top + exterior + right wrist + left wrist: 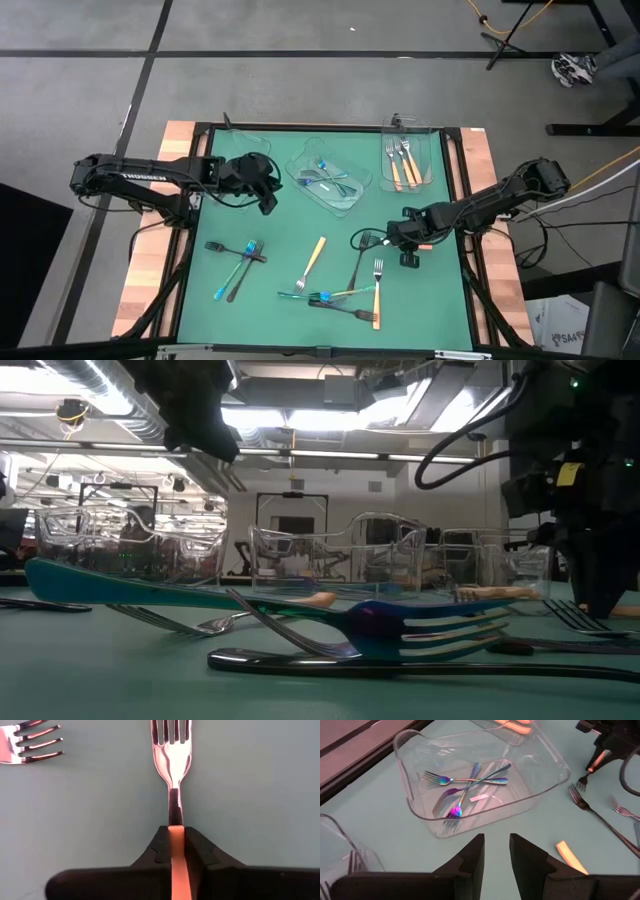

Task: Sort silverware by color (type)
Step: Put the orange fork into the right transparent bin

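My right gripper (176,845) is clamped on the orange handle of a silver fork (171,750) near the green table's (270,300) right edge. I'd lift straight, then carry it to the far-right clear tray (432,160). My left gripper (496,857) hovers slightly parted, empty.

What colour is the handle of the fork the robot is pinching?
Orange, on a silver fork. The right gripper pinches it; the right wrist view shows it best.
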Controlling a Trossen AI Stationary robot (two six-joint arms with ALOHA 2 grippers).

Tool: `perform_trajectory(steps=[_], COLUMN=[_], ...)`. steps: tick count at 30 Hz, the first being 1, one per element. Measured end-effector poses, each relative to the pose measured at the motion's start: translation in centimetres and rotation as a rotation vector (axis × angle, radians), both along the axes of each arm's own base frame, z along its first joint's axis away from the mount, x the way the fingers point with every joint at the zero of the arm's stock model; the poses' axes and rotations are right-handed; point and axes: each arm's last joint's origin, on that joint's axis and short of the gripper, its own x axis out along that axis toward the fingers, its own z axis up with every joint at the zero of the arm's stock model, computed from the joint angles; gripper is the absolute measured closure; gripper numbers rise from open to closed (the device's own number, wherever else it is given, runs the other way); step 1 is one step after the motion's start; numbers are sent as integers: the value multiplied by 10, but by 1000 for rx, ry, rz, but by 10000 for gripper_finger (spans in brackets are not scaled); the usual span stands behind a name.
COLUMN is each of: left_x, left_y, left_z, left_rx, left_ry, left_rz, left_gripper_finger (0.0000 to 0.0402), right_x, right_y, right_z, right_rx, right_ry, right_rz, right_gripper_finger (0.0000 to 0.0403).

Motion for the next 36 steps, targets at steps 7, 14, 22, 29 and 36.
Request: perform_trajectory(steps=[7,14,22,29,36], left_x=[2,4,4,2,2], left_y=[-12,-27,-42,-52,-57], left_z=[1,5,5,6,6], left_rx=[23,55,81,98,107], left_ry=[-13,-56,-66,-70,-72], left_rz=[-35,-67,-104,-127,-139], left_gripper_finger=[316,316,316,316,316], right_x=[3,12,24,31,39], right_y=[1,4,6,4,-24], right_z=[7,42,108,167,206], right_rx=[6,-21,-66,-166,-202], right_ry=[29,94,106,7,-98], right_rz=[7,75,155,198,61], right_gripper_finger=[388,394,397,391,389])
